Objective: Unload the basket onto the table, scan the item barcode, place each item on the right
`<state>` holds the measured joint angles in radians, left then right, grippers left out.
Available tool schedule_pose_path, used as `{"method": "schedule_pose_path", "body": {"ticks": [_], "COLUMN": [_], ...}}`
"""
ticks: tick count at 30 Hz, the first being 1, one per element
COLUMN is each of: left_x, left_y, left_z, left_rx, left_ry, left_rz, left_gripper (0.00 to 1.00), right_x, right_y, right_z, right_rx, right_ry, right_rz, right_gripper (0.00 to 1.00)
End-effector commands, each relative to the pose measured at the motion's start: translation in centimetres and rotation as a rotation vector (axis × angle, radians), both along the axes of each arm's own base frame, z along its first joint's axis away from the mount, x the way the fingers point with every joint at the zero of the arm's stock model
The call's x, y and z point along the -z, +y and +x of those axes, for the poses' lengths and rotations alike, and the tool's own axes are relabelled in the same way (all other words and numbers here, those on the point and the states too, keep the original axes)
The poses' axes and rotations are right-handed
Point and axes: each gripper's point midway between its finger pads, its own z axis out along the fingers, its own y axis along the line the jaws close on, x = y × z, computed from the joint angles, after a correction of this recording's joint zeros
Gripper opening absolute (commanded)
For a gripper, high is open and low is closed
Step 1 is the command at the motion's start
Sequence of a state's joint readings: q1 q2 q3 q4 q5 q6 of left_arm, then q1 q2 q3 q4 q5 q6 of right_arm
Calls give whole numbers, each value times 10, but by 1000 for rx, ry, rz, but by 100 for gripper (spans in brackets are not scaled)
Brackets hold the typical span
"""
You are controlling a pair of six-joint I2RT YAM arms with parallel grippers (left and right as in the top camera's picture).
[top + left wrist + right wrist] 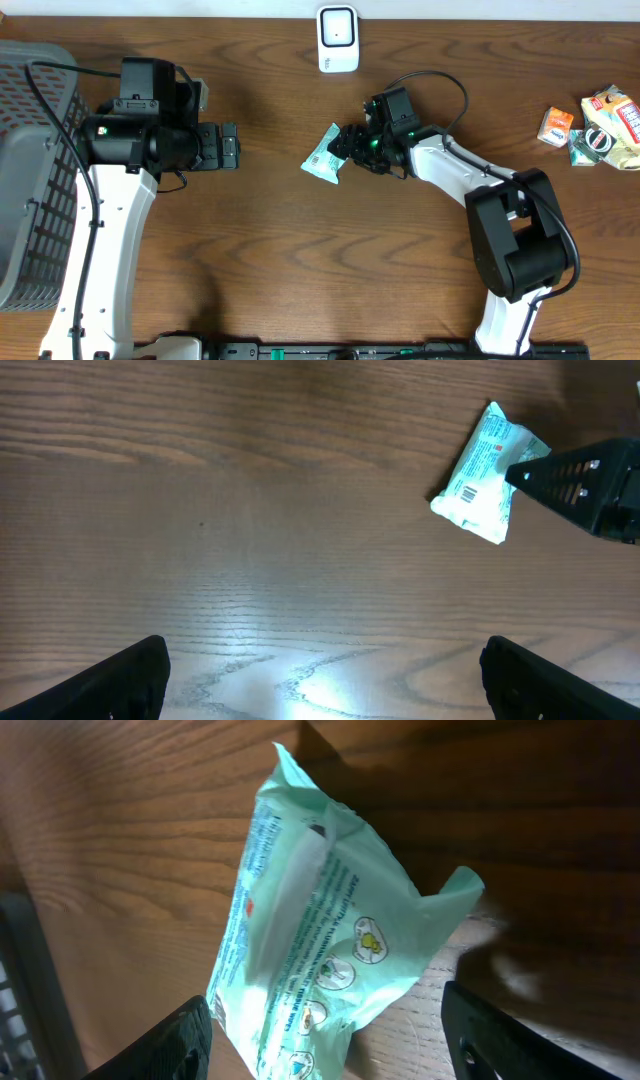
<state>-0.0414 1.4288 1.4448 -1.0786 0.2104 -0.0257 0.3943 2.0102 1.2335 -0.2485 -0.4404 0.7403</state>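
Wood desk [270, 240], centre: green packet [322, 158] lying between spread fingers of right tool [343, 148], unclamped. Left tool [233, 147] wide, well apart. Barcode [466, 493] visible from left wrist.

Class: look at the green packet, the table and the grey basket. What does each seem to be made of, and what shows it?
Packet: thin plastic film, slightly glossy; it crinkles and has crimped ends.
Table: wood or wood-look laminate, satin; grain lines and a soft glare.
Basket: probably moulded plastic, matt grey, with perforated walls; metal mesh cannot be excluded.
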Motion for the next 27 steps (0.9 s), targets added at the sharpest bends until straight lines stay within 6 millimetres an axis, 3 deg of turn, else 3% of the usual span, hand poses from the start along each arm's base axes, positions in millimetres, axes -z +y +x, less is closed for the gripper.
{"method": "schedule_pose_path", "body": {"ticks": [1, 9, 14, 16, 21, 24, 27], "left_x": [3, 3, 3, 3, 3, 3, 3], "left_y": [-1, -1, -1, -1, -1, -1, -1], "left_z": [-2, -2, -2, -2, -2, -2, -2], "left_rx": [4, 4, 4, 4, 4, 4, 4], "left_ry": [11, 11, 11, 11, 11, 11, 11], "left_rz": [3, 3, 3, 3, 3, 3, 3], "left_gripper": [98, 98, 97, 98, 98, 97, 97], "right_x": [7, 37, 55, 55, 33, 2, -45], "right_y": [7, 13, 12, 10, 9, 8, 3], "right_z": [-3, -8, -13, -11, -4, 2, 10], "right_rx": [32, 88, 81, 60, -5, -84, -151], "right_ry": [57, 140, 171, 151, 100, 13, -108], "right_rz": [28, 23, 6, 3, 71, 134, 197], "right_gripper": [68, 63, 6, 1, 1, 1, 1]}}
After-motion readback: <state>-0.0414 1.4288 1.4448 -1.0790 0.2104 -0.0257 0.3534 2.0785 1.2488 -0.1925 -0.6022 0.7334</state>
